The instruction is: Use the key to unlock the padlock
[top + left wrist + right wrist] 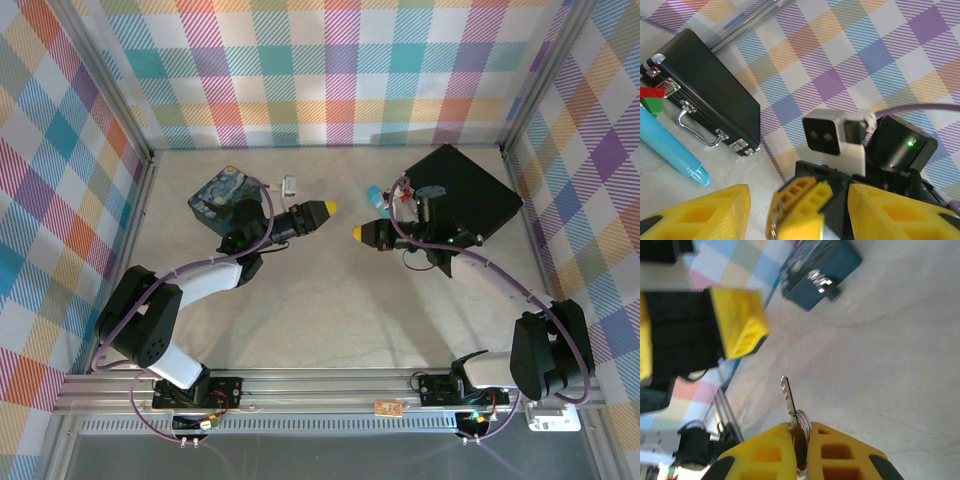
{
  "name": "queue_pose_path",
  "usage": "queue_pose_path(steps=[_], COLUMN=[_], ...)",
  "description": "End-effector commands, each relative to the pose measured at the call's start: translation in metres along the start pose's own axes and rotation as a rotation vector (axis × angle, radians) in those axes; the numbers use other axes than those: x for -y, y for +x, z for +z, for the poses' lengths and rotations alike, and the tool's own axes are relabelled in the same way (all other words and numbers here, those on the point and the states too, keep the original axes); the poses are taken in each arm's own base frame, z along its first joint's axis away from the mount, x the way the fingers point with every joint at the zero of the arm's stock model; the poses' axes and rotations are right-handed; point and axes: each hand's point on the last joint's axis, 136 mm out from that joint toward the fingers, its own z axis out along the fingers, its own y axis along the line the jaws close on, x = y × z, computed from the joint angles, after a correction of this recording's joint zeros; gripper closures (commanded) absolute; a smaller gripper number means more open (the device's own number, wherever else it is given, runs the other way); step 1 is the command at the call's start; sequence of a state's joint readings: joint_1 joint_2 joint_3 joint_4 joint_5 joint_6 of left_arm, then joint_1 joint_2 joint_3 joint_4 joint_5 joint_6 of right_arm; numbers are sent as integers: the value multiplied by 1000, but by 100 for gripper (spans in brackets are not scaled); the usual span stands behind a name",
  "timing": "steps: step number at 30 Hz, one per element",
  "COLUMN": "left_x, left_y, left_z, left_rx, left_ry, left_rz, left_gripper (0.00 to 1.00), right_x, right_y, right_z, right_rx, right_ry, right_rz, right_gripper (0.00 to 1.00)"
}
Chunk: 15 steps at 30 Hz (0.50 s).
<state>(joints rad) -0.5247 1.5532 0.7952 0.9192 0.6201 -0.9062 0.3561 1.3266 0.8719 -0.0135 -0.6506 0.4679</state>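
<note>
My right gripper [801,432] is shut on the head of the key [788,395]. The thin silvery blade sticks up from the pads, with a key ring at its base. In the top view the right gripper [358,233] hovers mid-table, pointing left at my left gripper [325,209], a short gap between them. The left gripper [797,196] is open; its yellow fingers [700,212] stand wide apart, and the right gripper's tips with the key ring show between them. The small padlock [821,282], black with a silvery shackle, hangs from the clasp on the side of the blue painted tin [820,262], behind the left gripper. From above, the padlock [290,184] is just right of the tin [218,195].
A black case [465,190] with metal clasps lies at the back right, behind the right arm. A turquoise cylinder [670,147] and a red-and-green item [652,97] lie beside it. Plaid walls close in the table on three sides.
</note>
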Motion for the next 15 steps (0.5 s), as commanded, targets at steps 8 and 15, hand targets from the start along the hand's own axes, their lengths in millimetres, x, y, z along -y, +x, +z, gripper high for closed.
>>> queue_pose_path(steps=[8, 15], left_x=[-18, -15], left_y=[3, 11], left_z=[18, 36], left_rx=[167, 264], left_ry=[44, 35], left_rz=[-206, -276], left_gripper=[54, 49], right_x=[17, 21], right_y=[-73, -83], right_z=[-9, -12], right_rx=[382, 485], right_ry=[85, 100], right_rz=[263, 322], right_gripper=[100, 100])
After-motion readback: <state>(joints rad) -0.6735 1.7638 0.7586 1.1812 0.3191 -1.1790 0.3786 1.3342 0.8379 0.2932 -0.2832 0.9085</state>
